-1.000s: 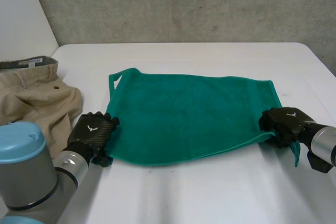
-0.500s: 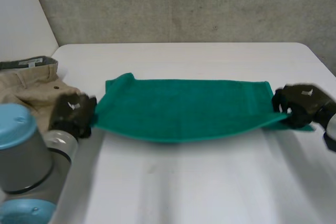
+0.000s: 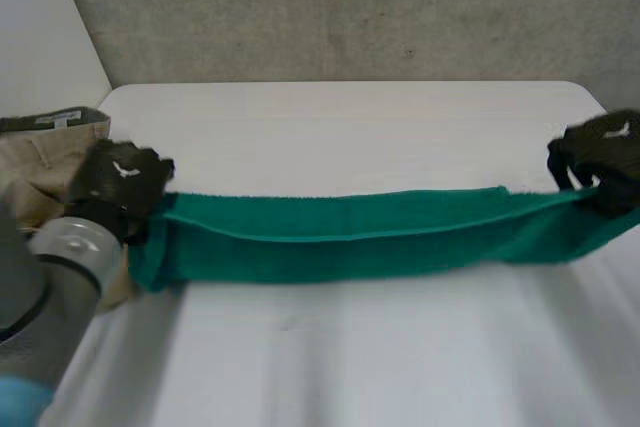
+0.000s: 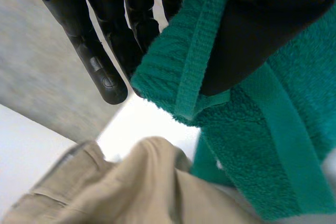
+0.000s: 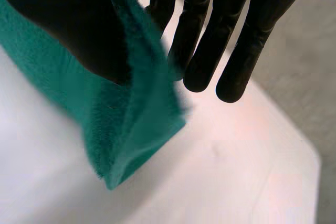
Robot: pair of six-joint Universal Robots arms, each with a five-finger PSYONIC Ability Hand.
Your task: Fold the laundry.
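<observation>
A green towel (image 3: 350,237) hangs stretched in a long band between my two hands, lifted off the white table (image 3: 360,127). My left hand (image 3: 118,185) pinches its left end: in the left wrist view the thumb (image 4: 262,30) presses the towel's hemmed corner (image 4: 184,72) against the fingers (image 4: 100,61). My right hand (image 3: 600,157) holds the right end. In the right wrist view its thumb (image 5: 68,30) clamps the towel (image 5: 121,129) against the fingers (image 5: 210,40), and a short corner hangs below the grip.
Beige trousers (image 3: 45,162) lie at the table's left edge, just under my left hand, and show as a beige heap (image 4: 136,187) below the towel in the left wrist view. A grey concrete wall (image 3: 350,7) stands behind the table.
Both hands have risen and moved toward the far side with the towel. It lay flat a second ago and now hangs as a narrow band. My left hand closed on its corner.
</observation>
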